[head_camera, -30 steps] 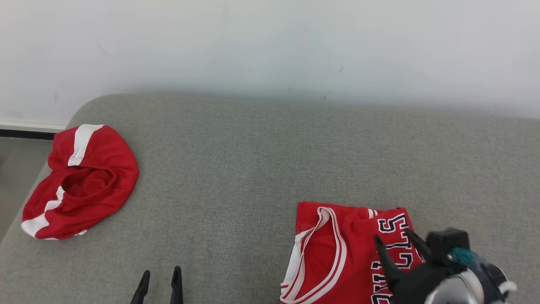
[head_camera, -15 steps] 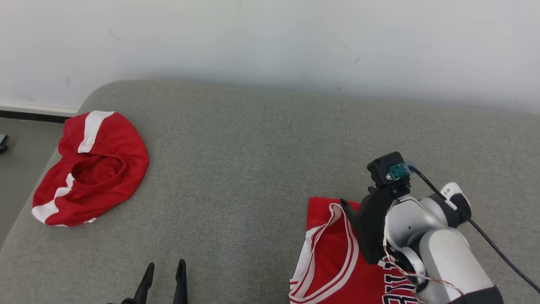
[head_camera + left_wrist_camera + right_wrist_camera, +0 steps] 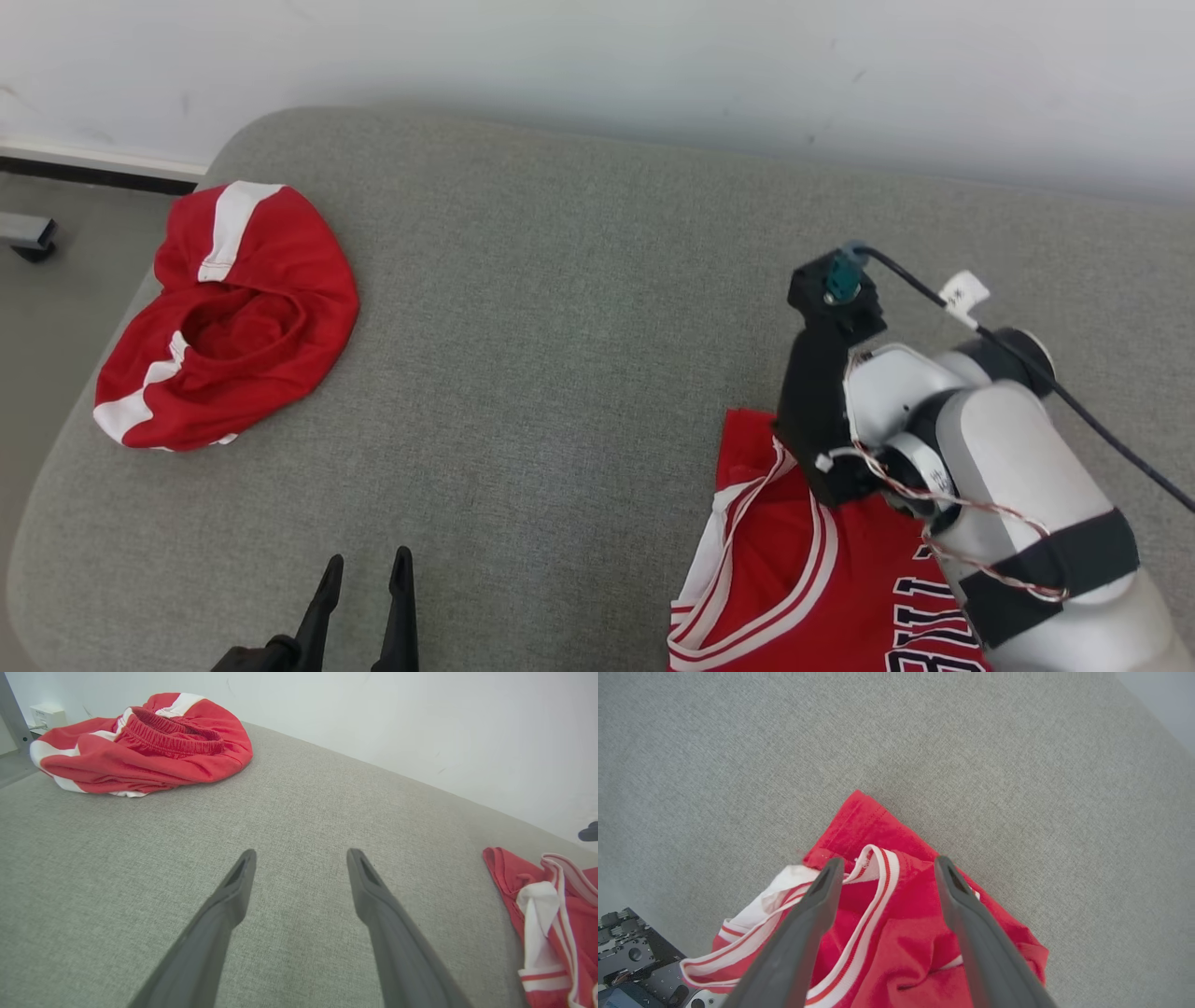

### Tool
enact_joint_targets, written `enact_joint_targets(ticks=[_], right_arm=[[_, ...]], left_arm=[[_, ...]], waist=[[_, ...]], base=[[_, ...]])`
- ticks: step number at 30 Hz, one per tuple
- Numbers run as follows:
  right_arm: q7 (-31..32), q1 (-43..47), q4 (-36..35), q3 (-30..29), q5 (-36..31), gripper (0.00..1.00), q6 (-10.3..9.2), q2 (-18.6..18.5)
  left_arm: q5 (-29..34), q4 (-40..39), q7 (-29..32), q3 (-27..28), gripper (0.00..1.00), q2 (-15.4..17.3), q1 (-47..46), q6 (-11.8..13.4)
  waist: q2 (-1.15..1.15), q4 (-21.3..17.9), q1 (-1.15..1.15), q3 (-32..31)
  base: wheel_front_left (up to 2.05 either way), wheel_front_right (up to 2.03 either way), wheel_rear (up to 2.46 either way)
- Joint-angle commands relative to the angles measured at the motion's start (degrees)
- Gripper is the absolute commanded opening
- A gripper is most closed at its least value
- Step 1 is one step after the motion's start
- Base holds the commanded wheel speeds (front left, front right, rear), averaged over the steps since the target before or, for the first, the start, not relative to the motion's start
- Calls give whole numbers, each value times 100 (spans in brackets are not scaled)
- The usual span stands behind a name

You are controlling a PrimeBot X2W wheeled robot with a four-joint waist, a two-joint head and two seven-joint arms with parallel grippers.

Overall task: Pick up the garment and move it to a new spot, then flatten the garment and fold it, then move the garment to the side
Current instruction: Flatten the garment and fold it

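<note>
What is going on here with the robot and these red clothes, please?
The robot is working at a grey cushion. Its right gripper is open over the far corner of the red jersey, gripping nothing yet. Its left gripper is open too, over bare cushion. Red shorts lie bunched near the cushion's far left corner.

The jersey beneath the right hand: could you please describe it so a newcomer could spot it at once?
On the grey sofa cushion, look to its near right part, below the open right hand. There lies the jersey, red and loosely folded. Unlike the rumpled red shorts at the far left, it has red-and-white striped trim and dark, white-edged lettering.
</note>
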Motion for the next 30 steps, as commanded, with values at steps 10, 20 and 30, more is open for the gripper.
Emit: enact_joint_targets(ticks=[10, 20, 30], right_arm=[[918, -503, 271, 186, 32, 100, -12, 179], [1120, -823, 848, 285, -108, 100, -12, 415], [1113, -789, 954, 261, -243, 100, -12, 288]], left_arm=[[30, 9, -18, -65, 100, -10, -270, -6], [132, 80, -18, -77, 100, -9, -345, -43], [139, 85, -18, -77, 100, -10, -321, -66]], waist=[[-1, 21, 0, 263], [-1, 70, 0, 315], [-1, 114, 0, 303]], base=[[0, 0, 0], [0, 0, 0], [0, 0, 0]])
